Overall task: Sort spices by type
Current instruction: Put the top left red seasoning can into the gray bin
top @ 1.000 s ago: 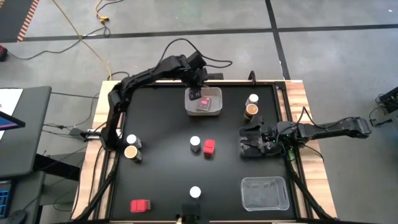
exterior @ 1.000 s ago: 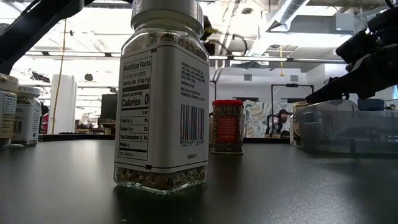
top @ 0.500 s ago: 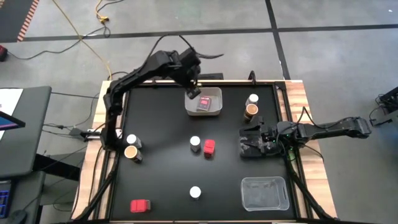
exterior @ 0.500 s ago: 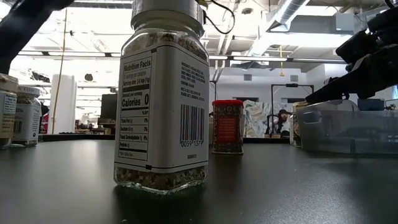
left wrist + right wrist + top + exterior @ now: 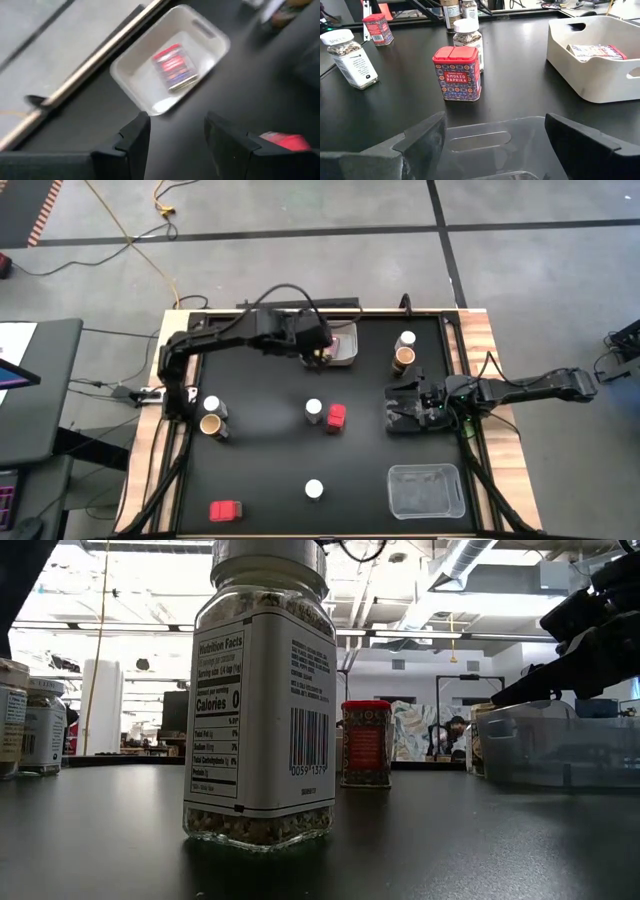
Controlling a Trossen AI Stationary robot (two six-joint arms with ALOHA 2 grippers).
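Left gripper (image 5: pixel 322 356), fingers spread and empty, hangs beside the white bin (image 5: pixel 205 42) at upper centre, where one red spice box (image 5: pixel 174 67) lies flat. Next it should centre squarely over the smoked paprika box (image 5: pixel 335 417) mid-desk. Right gripper (image 5: pixel 397 406) rests spread at right.

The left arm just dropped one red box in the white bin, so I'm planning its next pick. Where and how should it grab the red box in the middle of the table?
Come straight down on the red box and pinch its two broad flat faces just below the lid. It stands upright, blocky and straight-sided. A white-lidded jar stands close beside it, so turn the open left gripper to keep its fingers off that side.
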